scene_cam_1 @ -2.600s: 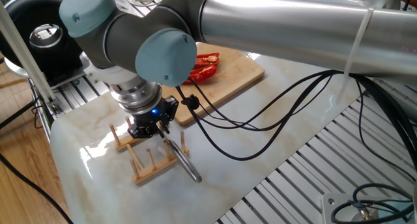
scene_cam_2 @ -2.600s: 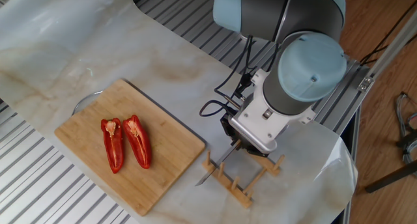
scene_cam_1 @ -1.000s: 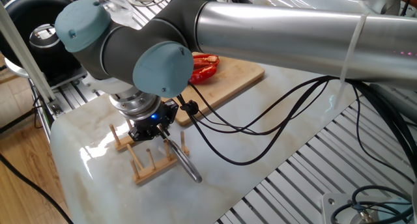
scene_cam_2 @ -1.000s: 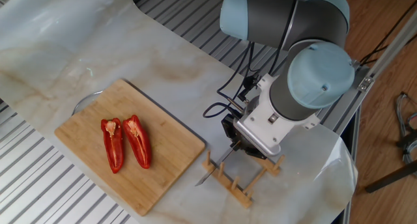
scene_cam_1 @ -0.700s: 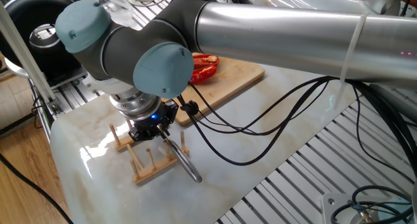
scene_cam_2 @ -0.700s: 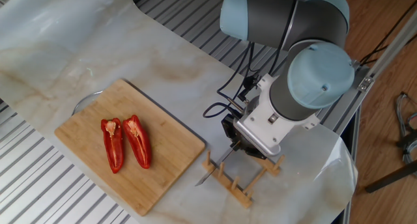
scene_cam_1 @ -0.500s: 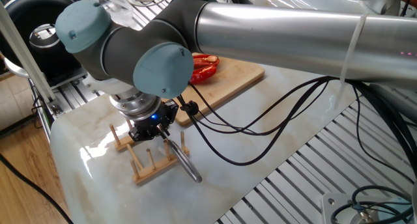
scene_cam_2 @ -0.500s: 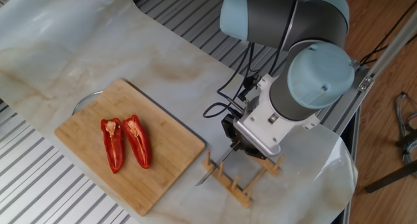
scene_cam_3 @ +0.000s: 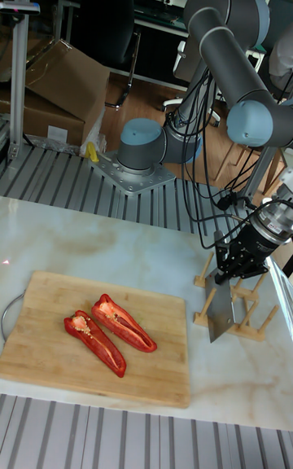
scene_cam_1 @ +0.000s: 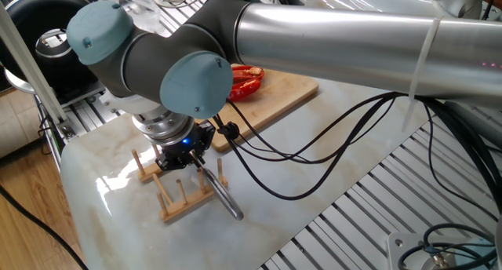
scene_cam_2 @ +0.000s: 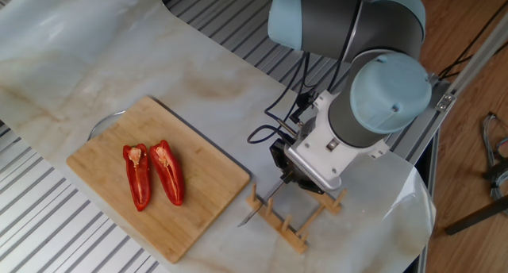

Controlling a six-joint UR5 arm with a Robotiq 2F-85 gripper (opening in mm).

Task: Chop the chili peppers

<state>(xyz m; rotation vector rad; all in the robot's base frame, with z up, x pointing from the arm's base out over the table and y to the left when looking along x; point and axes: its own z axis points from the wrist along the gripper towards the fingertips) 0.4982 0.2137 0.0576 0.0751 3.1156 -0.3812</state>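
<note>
Stayed put since before — gripper (scene_cam_3: 238, 264) low over wooden rack (scene_cam_3: 232, 306), clamped on knife (scene_cam_3: 220, 313). Chili pepper on cutting board (scene_cam_2: 205, 195) — cut into two halves.

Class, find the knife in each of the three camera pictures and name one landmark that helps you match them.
One fixed view: the knife sits low, left of centre, slanting out of the wooden rack.
The other fixed view: the knife is low, right of centre, below the gripper.
Tall fixed view: the knife hangs blade-down at mid right.
Shared landmark: the cutting board.
</note>
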